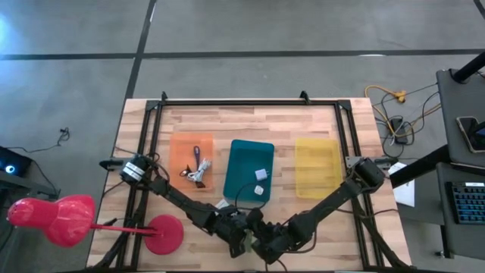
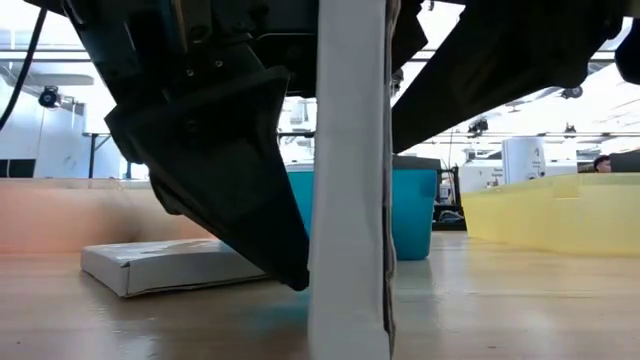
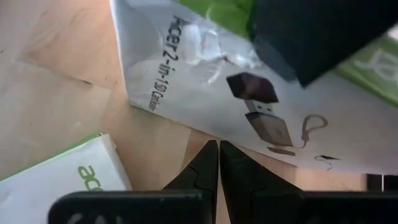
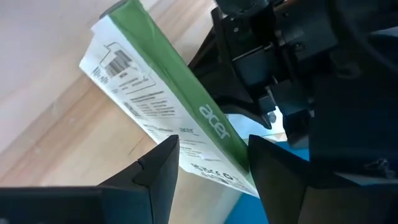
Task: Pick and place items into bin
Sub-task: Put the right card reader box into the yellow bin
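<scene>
A flat white packet with a green edge and dark prints (image 4: 155,99) stands on edge near the table's near edge, upright in the low view (image 2: 350,180). My right gripper (image 4: 211,168) is shut on it. My left gripper (image 3: 219,152) is shut, and its tips point at the packet's printed face (image 3: 205,87) from close by. In the high view both grippers (image 1: 246,241) (image 1: 267,244) meet by the near edge. A second white packet (image 2: 170,265) lies flat on the table beside them. A purple stick and white wiry pieces (image 1: 195,168) lie in the orange bin (image 1: 179,152). My right gripper pinches the packet across its thickness, one finger (image 4: 158,165) on the barcode face (image 4: 186,152) and the other on the printed face (image 3: 261,46). The green edge (image 4: 211,127) runs between the fingers. The packet is upright; whether its lower edge touches the table is hidden. My left gripper's shut tips (image 3: 211,149) are right at the packet's lower border; I cannot tell whether they touch it.
The teal bin (image 1: 241,155) holds small white pieces, with the yellow bin (image 1: 317,167) to its right. The pink-red stand (image 1: 61,220) and its round base (image 1: 163,233) sit at the near left corner. A dark frame (image 1: 227,102) borders the far side.
</scene>
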